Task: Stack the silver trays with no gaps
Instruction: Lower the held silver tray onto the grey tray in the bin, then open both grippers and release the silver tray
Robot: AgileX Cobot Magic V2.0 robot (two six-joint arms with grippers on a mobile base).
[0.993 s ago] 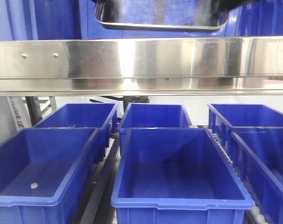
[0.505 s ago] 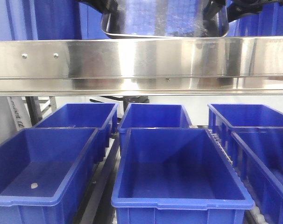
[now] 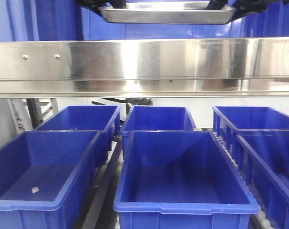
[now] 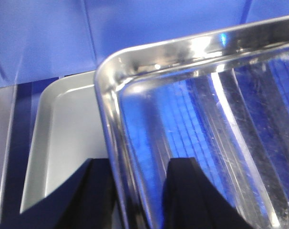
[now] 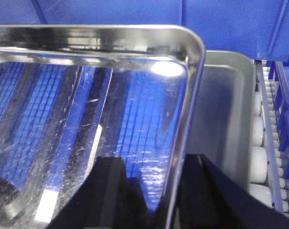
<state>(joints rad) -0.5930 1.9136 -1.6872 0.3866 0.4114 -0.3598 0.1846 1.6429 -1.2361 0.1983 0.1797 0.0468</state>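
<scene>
Below your left pincer [image 4: 139, 191], a tray [image 4: 68, 133] lies flat on the shelf [image 4: 4, 157]. Right of your right pincer [image 5: 159, 195], rollers [image 5: 259, 138] edge it. Bins [image 3: 182, 176] sit far beneath both.

Readable text: none in any view.
White post [image 3: 15, 117], lower left behind the blue bins [image 3: 44, 206]: dark slanted marks, perhaps letters or digits, too blurred to make out.

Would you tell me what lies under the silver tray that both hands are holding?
A second, duller silver tray lies below the upper silver tray. Only its outer strips and corners show past the upper tray's ends; its middle is covered.
</scene>
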